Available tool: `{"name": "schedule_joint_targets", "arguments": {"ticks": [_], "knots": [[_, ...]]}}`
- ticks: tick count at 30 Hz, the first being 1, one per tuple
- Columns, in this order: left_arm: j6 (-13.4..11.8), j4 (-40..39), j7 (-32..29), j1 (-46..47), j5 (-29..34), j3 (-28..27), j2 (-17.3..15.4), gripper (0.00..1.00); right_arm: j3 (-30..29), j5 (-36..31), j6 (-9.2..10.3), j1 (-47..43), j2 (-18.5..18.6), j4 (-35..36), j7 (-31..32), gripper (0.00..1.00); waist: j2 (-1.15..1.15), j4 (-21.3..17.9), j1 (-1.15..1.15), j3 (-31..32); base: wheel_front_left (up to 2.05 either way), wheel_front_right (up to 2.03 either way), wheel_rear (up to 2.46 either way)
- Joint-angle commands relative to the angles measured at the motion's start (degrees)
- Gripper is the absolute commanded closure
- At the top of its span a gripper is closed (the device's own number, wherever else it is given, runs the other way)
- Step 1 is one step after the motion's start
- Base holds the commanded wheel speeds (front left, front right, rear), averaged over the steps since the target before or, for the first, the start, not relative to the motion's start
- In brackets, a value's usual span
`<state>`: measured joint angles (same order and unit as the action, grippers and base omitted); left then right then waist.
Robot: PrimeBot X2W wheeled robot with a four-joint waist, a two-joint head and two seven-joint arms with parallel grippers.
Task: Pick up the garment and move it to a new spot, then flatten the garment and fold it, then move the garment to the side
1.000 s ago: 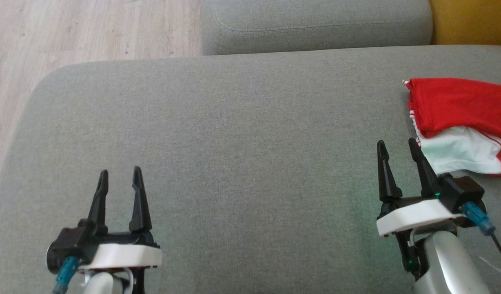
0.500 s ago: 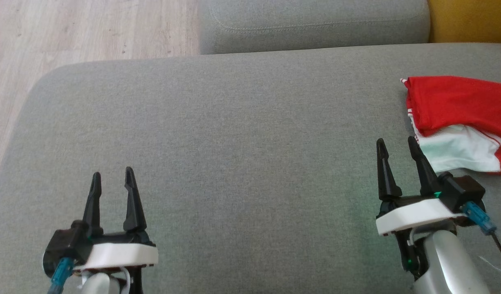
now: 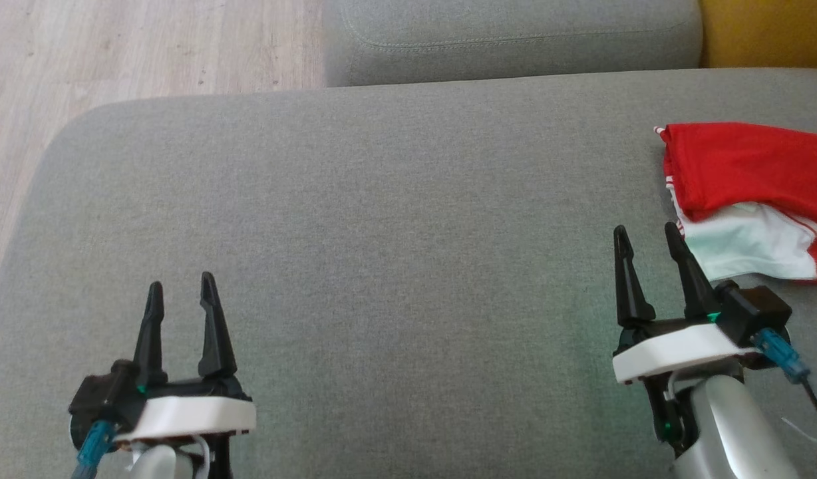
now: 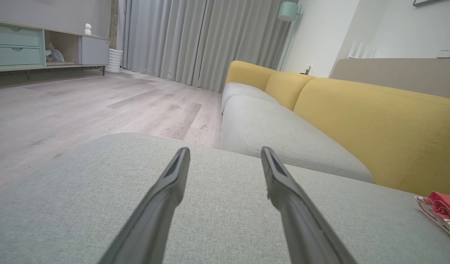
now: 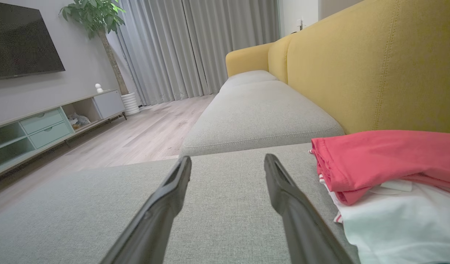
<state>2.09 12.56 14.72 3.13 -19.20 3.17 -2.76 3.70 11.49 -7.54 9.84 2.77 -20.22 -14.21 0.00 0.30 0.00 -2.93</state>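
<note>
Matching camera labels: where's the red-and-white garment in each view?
Head view: garment at the right edge, on the grey seat cushion, just right of the right gripper.
Left wrist view: lower right corner, partly cut off by the frame.
Right wrist view: lower right, red fold lying over white, right of the fingers.
Shared landmark: the yellow sofa back, behind the garment in all three.

Both identical: left gripper [image 3: 181, 281] and right gripper [image 3: 647, 228] each have two tapered matte-black fingers [image 3: 694, 287], white wrist plate [image 3: 674, 351], black camera block [image 3: 758, 313], teal connector [image 3: 778, 352], silver forearm [image 3: 731, 426].
</note>
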Motion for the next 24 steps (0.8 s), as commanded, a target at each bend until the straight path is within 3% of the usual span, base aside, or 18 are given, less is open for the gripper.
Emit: {"name": "schedule_joint_targets", "arguments": {"ticks": [1,9,10,14,24], "knots": [[0.3,-1.6,0.3,1.3,-0.5,-2.6,-0.1,0.0,1.7,0.3,0.05,0.8,0.1,2.0,-0.8,0.0,0.0,0.0,0.0,0.0,0.0,0.0,0.0],[0.4,-2.2,0.3,1.2,-1.4,-2.6,-0.1,0.0,2.3,0.4,0.05,0.8,0.1,1.9,-0.8,0.0,0.0,0.0,0.0,-0.2,0.0,0.0,0.0],[0.4,-0.1,0.0,0.0,-1.3,-0.9,0.0,1.0,1.0,0.1,0.0,0.0,0.0,0.0,0.0,1.0,0.0,0.0,0.0,-0.2,0.0,0.0,0.0],[0.4,3.0,-0.1,-0.6,-1.7,-0.9,0.0,1.0,1.2,0.4,0.0,-1.0,-0.1,-2.8,0.1,1.0,0.0,0.0,0.0,-0.2,0.0,0.0,0.0],[0.8,3.0,-1.7,-0.3,-6.8,-1.6,0.0,1.0,0.6,6.4,0.0,-1.2,0.0,-2.1,1.5,1.0,0.0,0.0,0.0,0.0,0.0,0.0,0.0]]}}
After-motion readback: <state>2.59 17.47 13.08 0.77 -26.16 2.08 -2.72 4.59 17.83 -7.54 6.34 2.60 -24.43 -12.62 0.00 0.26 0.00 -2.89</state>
